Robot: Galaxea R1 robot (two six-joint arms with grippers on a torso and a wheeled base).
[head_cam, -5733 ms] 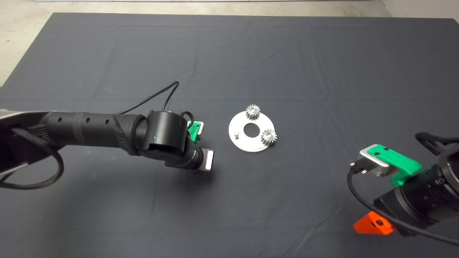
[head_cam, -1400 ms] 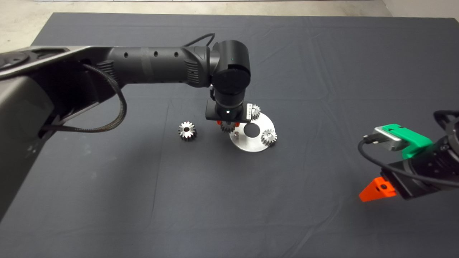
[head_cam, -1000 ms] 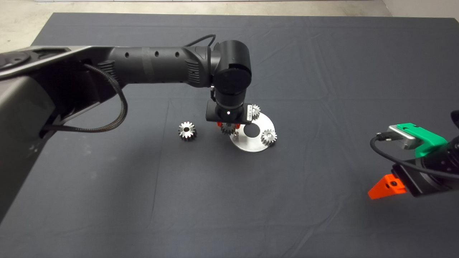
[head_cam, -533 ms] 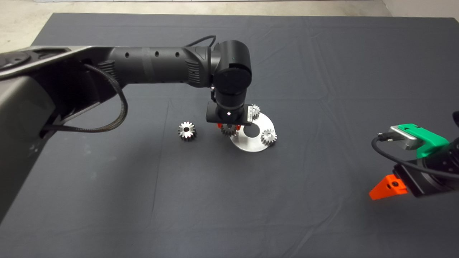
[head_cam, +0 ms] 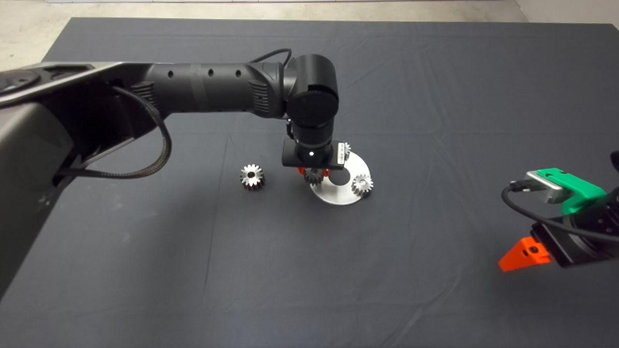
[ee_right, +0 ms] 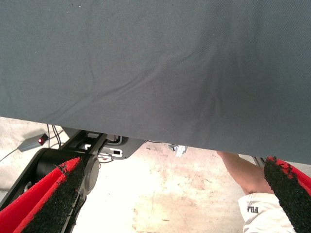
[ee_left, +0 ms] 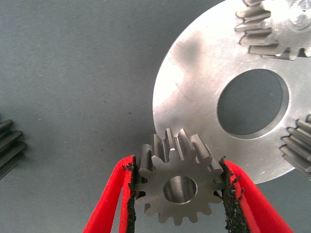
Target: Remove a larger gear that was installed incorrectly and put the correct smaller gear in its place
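Left gripper (ee_left: 177, 187) pinching the smaller gear (ee_left: 179, 182) between both red fingers (ee_left: 109, 206), black pads pressed against teeth on either side. Held face-up in the left wrist view, bore round and open, overlapping the edge of the round silver plate (ee_left: 194, 97). In the head view, same gripper (head_cam: 314, 170) at frame centre, hanging under the black wrist of the left arm (head_cam: 213, 89), which enters from the left edge; only part of the held gear (head_cam: 314, 177) peeking out below, at the plate's (head_cam: 346, 193) left rim.

Counted in the head view: four gears. One held. Two more small pale ones seated on the plate, one at its upper edge (head_cam: 347, 147), mostly hidden behind the wrist, one at its right (head_cam: 362, 184). One plate, with one large round hole (head_cam: 340, 178) in the middle. One larger gear (head_cam: 252, 176), darker, with long teeth, lying flat on the dark mat (head_cam: 411, 96) to the left of the plate, well apart from it and from the gripper; a sliver of its teeth (ee_left: 8, 145) at the left edge of the left wrist view.

Right gripper (head_cam: 524, 254) parked at the lower right edge of the head view, fingers spread wide in its wrist view (ee_right: 160, 199), nothing between them. Beyond the mat's edge (ee_right: 146, 73) there: pale floor, some dark equipment, and a person's leg (ee_right: 243, 172) with a white shoe (ee_right: 260, 216).
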